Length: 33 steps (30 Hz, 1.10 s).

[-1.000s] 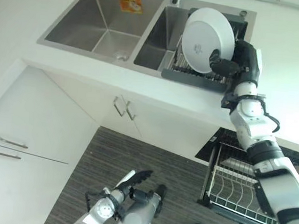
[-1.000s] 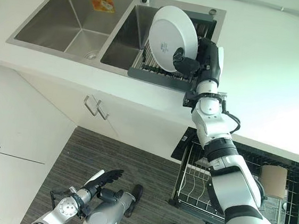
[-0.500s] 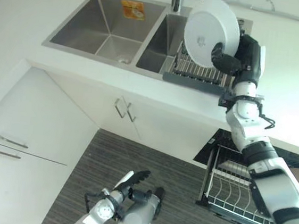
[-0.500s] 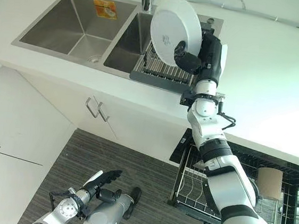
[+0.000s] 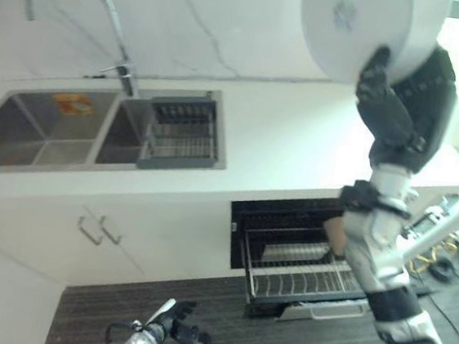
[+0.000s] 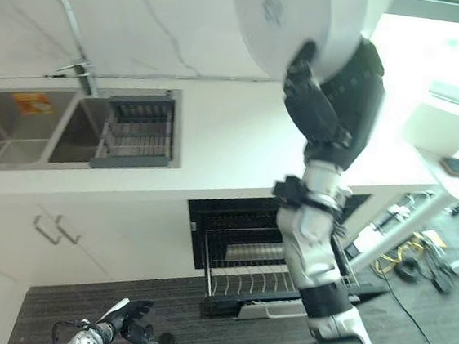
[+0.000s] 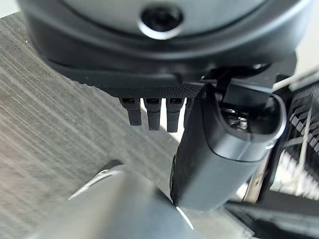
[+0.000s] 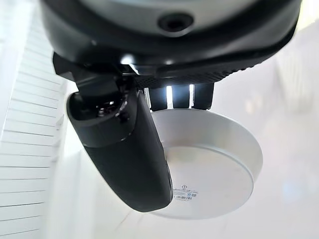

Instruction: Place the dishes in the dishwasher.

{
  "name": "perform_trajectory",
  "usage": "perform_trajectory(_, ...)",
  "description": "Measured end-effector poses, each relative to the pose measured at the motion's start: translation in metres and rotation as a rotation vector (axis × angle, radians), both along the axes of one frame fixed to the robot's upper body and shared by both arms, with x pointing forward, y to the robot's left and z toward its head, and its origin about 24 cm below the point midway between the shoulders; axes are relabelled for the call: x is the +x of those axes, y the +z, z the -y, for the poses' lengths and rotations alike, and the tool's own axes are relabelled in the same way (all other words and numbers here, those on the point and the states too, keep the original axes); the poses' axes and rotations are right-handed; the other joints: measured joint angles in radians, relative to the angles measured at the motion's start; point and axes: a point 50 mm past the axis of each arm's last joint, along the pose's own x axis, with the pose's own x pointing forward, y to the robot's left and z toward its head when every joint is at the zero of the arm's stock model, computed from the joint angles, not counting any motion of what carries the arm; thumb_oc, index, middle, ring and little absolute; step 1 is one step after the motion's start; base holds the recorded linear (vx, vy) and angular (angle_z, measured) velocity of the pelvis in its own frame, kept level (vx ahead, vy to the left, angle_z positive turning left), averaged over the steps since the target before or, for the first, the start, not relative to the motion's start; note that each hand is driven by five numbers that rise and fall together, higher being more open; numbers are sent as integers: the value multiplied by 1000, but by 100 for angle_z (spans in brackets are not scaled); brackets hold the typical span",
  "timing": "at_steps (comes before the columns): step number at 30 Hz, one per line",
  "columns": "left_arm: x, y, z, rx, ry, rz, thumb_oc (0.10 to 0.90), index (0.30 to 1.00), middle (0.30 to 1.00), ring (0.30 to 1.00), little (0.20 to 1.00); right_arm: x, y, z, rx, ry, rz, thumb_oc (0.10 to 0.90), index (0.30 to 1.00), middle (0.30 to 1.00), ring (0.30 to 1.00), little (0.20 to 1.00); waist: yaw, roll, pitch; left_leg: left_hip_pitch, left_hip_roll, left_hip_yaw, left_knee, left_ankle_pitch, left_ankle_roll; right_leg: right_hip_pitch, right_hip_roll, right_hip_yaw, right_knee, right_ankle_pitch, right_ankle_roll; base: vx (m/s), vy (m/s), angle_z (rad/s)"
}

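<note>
Lifted well above the sink (image 5: 94, 129), the plate (image 5: 368, 26) sits pinched in the right hand (image 5: 401, 100); next, lower it into the dishwasher rack (image 5: 305, 274).

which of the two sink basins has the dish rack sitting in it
The basin nearer the dishwasher: the dark dish rack sits in it, right of the faucet. The other basin only shows an orange sticker.

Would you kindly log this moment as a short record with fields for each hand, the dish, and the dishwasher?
right hand: raised high, pinching the white plate
left hand: low over the floor, fingers relaxed, holding nothing
white plate: in the air above the counter
dishwasher rack: pulled out below the counter
sink rack: no dishes visible in it
</note>
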Motion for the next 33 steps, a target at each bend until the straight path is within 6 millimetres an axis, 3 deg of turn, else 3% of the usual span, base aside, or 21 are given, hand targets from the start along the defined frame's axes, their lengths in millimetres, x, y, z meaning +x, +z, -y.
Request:
perform_trajectory(1,-4,-2,0,-12,5,-25,800,900,900,900,900,-15,-18,13,-30,-11,-65,400,300,300,300,300,-28,-11,-6,14,18,32,-11,3,-9,-15,20,33,5,2,-6,-91,-144,-126)
perform_trajectory(2,-17,-7,2,-51,15,-77,800,900,900,900,900,-26,-38,27,-52,-24,-152,400,300,300,300,300,-98,-10,-7,32,49,67,-17,-2,-24,-30,43,57,5,3,-19,-78,-165,-111)
perform_trajectory(3,-20,-9,9,-87,25,-96,800,900,900,900,900,-31,-46,38,-40,-59,-195,400,300,300,300,300,-126,-10,-7,39,58,69,-31,3,-32,-40,54,65,12,5,-23,-53,-141,-101)
perform_trajectory(6,-34,-18,11,-180,228,-190,800,900,900,900,900,-35,-53,56,-98,-56,-282,400,300,300,300,300,-150,-11,-9,88,97,102,-69,19,-59,-64,98,102,50,-16,-58,-10,-94,-59)
perform_trajectory(12,-34,-18,13,-186,228,-208,800,900,900,900,900,-28,-69,51,-204,138,-383,400,300,300,300,300,-119,10,-17,96,106,93,-80,13,-59,-93,114,111,95,-36,-80,5,-22,-14)
perform_trajectory(18,-29,-15,14,-183,209,-200,800,900,900,900,900,-25,-114,53,-247,258,-583,400,300,300,300,300,-78,10,-17,93,73,94,-95,7,-61,-103,76,107,106,-37,-56,37,5,5)
perform_trajectory(24,-25,-13,12,-179,206,-186,800,900,900,900,900,-26,-129,36,-305,372,-643,400,300,300,300,300,-44,15,-14,81,48,78,-94,4,-56,-101,49,89,104,-42,-47,20,12,11)
perform_trajectory(29,-16,-9,15,-175,146,-152,800,900,900,900,900,-23,-136,23,-370,424,-672,400,300,300,300,300,-29,20,14,75,41,54,-93,1,-51,-84,39,68,91,-43,-41,10,34,16)
perform_trajectory(33,-4,-4,20,-177,71,-113,800,900,900,900,900,-22,-161,29,-400,400,-801,400,300,300,300,300,-5,30,49,56,25,33,-88,1,-50,-87,25,49,91,-44,-35,-5,36,18)
